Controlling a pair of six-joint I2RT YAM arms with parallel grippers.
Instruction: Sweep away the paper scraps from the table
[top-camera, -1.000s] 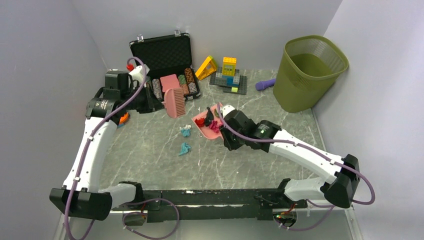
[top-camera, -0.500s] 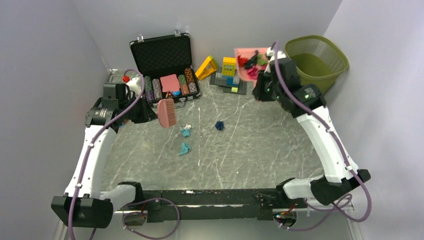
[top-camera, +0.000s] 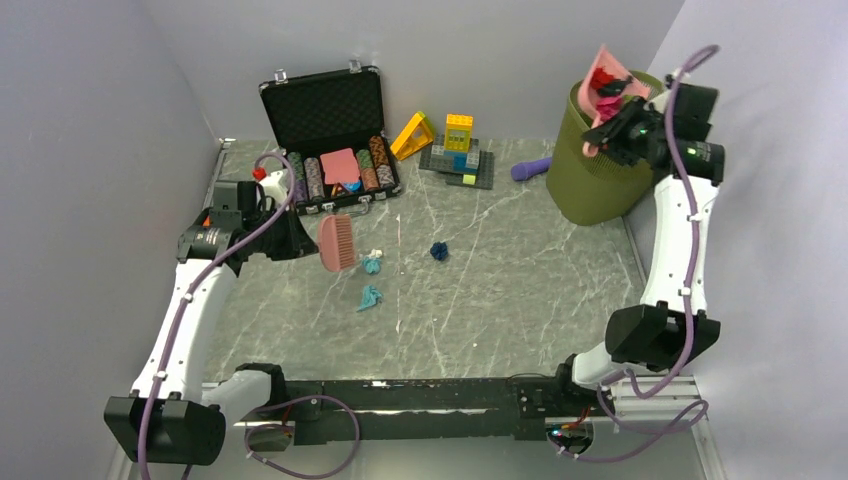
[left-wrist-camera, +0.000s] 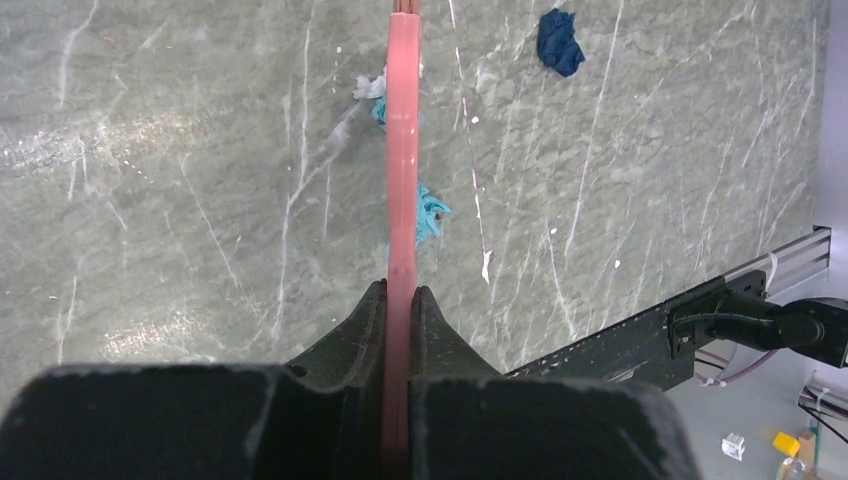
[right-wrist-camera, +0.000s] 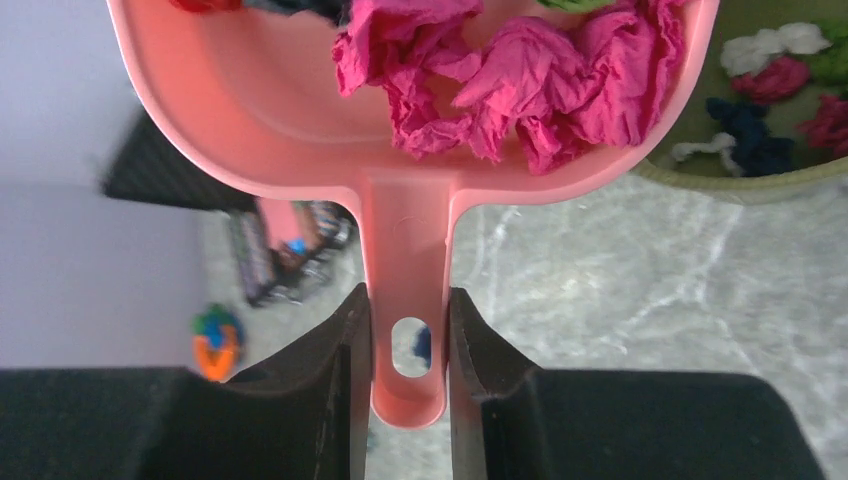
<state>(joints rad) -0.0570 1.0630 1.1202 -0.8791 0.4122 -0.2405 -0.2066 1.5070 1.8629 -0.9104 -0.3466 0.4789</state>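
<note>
My right gripper (top-camera: 640, 122) (right-wrist-camera: 408, 335) is shut on the handle of a pink dustpan (top-camera: 603, 85) (right-wrist-camera: 300, 110), held tilted over the rim of the green bin (top-camera: 590, 190). Magenta paper scraps (right-wrist-camera: 500, 90) lie in the pan; several more scraps (right-wrist-camera: 770, 100) lie inside the bin. My left gripper (top-camera: 290, 235) (left-wrist-camera: 402, 300) is shut on a pink brush (top-camera: 337, 242) (left-wrist-camera: 402, 150), held above the table (top-camera: 500, 290). Loose on the table lie a dark blue scrap (top-camera: 438, 251) (left-wrist-camera: 560, 42), a teal scrap (top-camera: 369, 298) (left-wrist-camera: 430, 212) and a teal and white scrap (top-camera: 372, 262) (left-wrist-camera: 372, 92).
An open black case of poker chips (top-camera: 335, 130) stands at the back left. Building blocks (top-camera: 455, 145) and a purple object (top-camera: 530, 169) lie at the back middle. Grey walls close in the table on three sides.
My right arm lifted the loaded dustpan off the table and swung it back right to the bin's rim. A dark blue scrap stayed on the table. My left gripper brought the brush slightly nearer and lower.
</note>
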